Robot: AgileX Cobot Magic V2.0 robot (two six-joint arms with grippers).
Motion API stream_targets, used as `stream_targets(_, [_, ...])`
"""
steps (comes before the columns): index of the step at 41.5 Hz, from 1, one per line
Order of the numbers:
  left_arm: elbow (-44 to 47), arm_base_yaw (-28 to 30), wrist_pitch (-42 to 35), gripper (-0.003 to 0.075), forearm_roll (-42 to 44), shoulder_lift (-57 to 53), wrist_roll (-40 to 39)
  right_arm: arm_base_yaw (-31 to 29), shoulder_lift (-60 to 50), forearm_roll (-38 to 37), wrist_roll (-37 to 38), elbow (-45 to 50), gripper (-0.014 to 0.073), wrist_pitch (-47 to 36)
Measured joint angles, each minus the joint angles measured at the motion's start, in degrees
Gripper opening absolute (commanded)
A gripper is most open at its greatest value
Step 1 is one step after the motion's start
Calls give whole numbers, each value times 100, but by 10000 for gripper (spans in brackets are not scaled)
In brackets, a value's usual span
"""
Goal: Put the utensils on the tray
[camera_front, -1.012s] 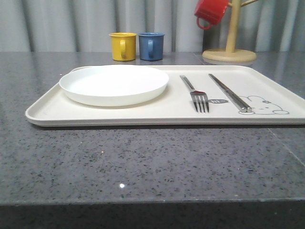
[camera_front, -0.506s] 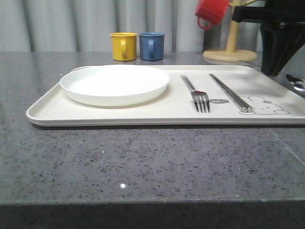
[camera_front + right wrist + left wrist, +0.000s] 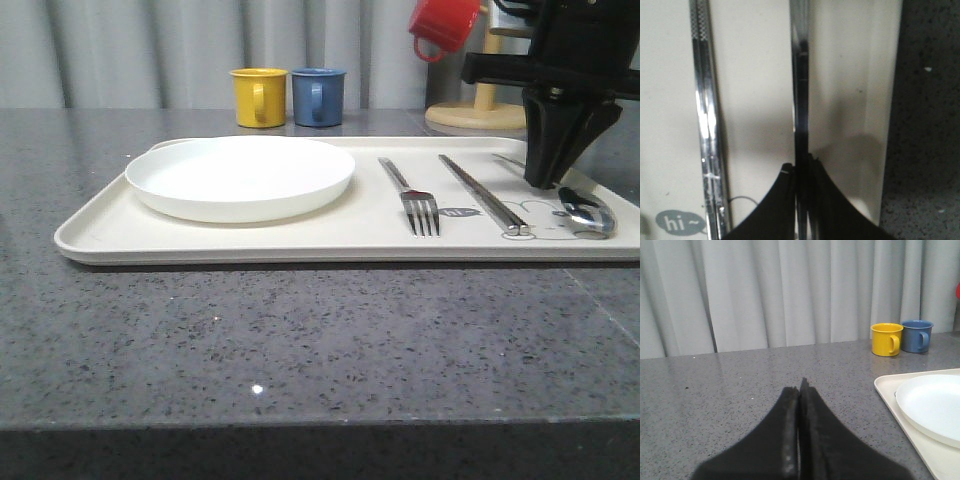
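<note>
Though pinched, right fingers (image 3: 812,200) on spoon (image 3: 800,100).

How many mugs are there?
3: a yellow mug and a blue mug side by side behind the tray, and a red mug hanging on the wooden stand.

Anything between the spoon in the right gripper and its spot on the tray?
Nothing visible. The right gripper holds the spoon over bare tray, right of the chopsticks.
</note>
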Motion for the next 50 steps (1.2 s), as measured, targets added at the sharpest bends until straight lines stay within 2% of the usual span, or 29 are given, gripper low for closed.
stream_targets(6, [0,0,0,-19,0,0,0,0,28,-62,13,0,-39,-18])
stream_targets(19, [0,0,0,-19,0,0,0,0,28,-74,32,0,292,-59])
stream_targets(24, [0,0,0,-19,0,0,10,0,-33,-99,32,0,344,-142])
stream_targets(32, [0,0,0,-19,0,0,10,0,-532,-174,46,-235,337,-142])
stream_targets(35, [0,0,0,-19,0,0,10,0,-761,-188,38,-366,307,-119])
stream_targets(45, [0,0,0,-19,0,0,10,0,-1545,-203,-175,-496,-41,-44])
stream_targets(47, [0,0,0,-19,0,0,10,0,-1688,-202,-201,-496,-76,-29])
stream_targets(50, [0,0,0,-19,0,0,10,0,-1875,-202,-223,-496,-66,3])
